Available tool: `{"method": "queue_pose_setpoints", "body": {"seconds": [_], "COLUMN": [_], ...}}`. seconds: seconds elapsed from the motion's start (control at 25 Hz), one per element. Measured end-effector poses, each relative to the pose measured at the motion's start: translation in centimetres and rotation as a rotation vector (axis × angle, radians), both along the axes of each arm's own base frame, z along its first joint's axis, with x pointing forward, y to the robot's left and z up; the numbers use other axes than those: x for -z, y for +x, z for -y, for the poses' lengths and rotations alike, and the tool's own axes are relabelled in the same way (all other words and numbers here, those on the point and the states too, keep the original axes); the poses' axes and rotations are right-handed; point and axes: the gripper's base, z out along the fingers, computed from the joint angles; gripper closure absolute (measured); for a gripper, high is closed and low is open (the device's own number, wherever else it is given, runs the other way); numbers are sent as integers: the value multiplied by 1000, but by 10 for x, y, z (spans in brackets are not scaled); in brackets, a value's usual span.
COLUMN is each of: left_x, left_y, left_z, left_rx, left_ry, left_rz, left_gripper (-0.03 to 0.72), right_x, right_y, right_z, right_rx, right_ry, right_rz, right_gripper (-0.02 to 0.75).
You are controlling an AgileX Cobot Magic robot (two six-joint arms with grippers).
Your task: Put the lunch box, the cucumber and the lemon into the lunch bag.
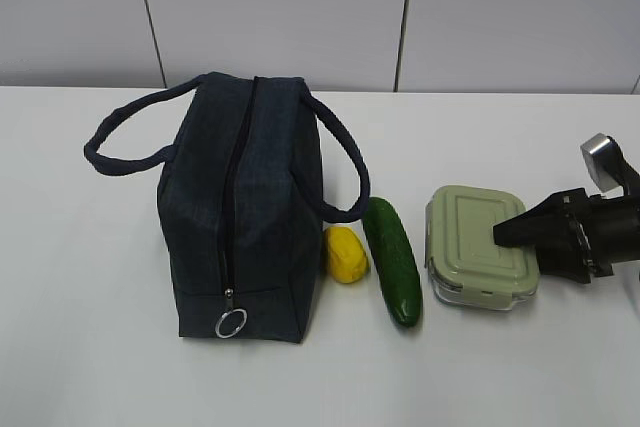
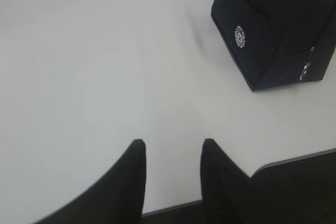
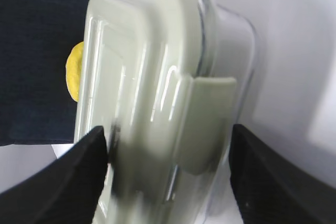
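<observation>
The right gripper (image 1: 515,230) has its fingers spread wide around the near end of the lunch box (image 1: 478,239), one finger over the pale green lid and the other down the clear side by the clip. In the right wrist view the lid-side finger looks to be touching the lid, while a gap shows between the other finger and the glass, so the box is straddled, not yet clamped. I'd judge the step in hand to be picking up the lunch box, the first of the three items.

Beyond the fingertips lies the cucumber (image 1: 392,259), just past the box, then the lemon (image 1: 345,254) hard against the lunch bag (image 1: 240,209).

The left gripper (image 2: 170,153) hovers over bare table (image 2: 79,77), its fingers apart and holding nothing, with the bag ahead and off to its right.

The bag stands with its zipper run closed along the top, ring pull (image 1: 231,323) hanging at the near end; nothing is inside that I can see. The next move probably calls for squeezing the box firmly, yet the bag must be unzipped before anything goes in.
</observation>
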Motion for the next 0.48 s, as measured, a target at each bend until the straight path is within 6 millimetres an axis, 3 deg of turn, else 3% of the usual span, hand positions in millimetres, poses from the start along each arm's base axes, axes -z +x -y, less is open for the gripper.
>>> {"method": "queue_pose_setpoints", "body": {"seconds": [0.48], "left_x": [0], "left_y": [0], "left_z": [0], "left_rx": [-1], "left_ry": [-2], "left_rz": [0], "left_gripper": [449], "right_x": [0], "right_y": [0], "right_z": [0], "right_rx": [0], "right_ry": [0], "right_rz": [4], "right_gripper": [209]}}
